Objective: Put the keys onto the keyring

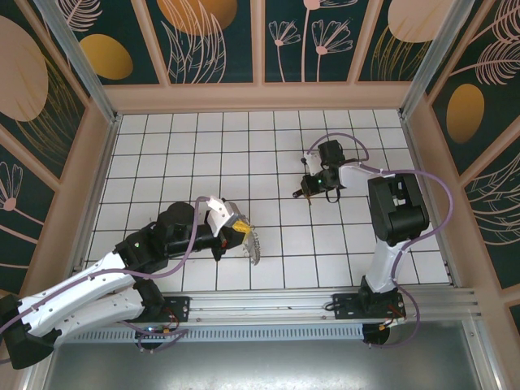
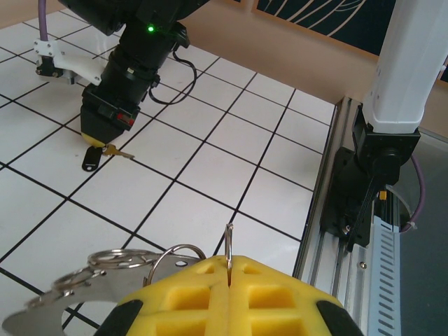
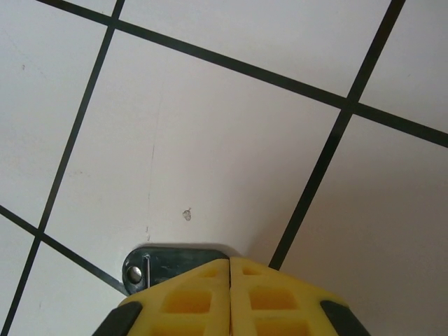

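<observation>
Low left over the tiled surface (image 1: 203, 146): left pincer (image 1: 242, 233) clamped tight on the keyring (image 1: 253, 249), silvery loops drooping past its tips. Right of centre: right pincer (image 1: 309, 189) pinched closed on the keys (image 1: 301, 193), which hang close to the tiles.

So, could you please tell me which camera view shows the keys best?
The left wrist view: the keys sit in plain side view under the right gripper, black head and brass blade both clear. The right wrist view catches only the black head at the tips of that gripper; top external makes them a dark speck.
</observation>
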You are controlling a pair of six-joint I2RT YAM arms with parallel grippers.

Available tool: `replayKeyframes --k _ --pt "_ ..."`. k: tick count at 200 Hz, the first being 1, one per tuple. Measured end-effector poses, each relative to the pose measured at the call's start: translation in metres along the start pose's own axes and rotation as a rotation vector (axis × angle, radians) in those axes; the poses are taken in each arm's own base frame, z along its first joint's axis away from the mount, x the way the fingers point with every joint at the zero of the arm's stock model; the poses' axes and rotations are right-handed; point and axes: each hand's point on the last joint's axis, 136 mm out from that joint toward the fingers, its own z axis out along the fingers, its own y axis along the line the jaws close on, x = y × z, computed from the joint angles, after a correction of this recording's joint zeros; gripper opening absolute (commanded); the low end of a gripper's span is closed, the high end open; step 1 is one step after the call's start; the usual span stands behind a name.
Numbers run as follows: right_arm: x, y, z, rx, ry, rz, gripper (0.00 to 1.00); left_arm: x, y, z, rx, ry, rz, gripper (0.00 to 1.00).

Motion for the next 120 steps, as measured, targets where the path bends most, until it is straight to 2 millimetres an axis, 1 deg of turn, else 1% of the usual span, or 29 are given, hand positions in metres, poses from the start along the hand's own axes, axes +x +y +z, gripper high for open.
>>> replayKeyframes --k 77,100,120 --pt "0.0027 0.0013 0.0011 0.001 0.008 -0.002 0.13 0.0002 -0.0005 0.0000 0.003 0.000 -0.006 0.00" --pt "0.0064 0.0023 0.0023 -0.001 0.017 -0.001 0.13 0.0002 -0.0005 0.0000 0.003 0.000 -0.006 0.00" --pt "0.0064 0.0029 0.0024 -0.001 0.017 -0.003 0.11 0.0002 -0.0005 0.0000 0.003 0.000 -0.007 0.00"
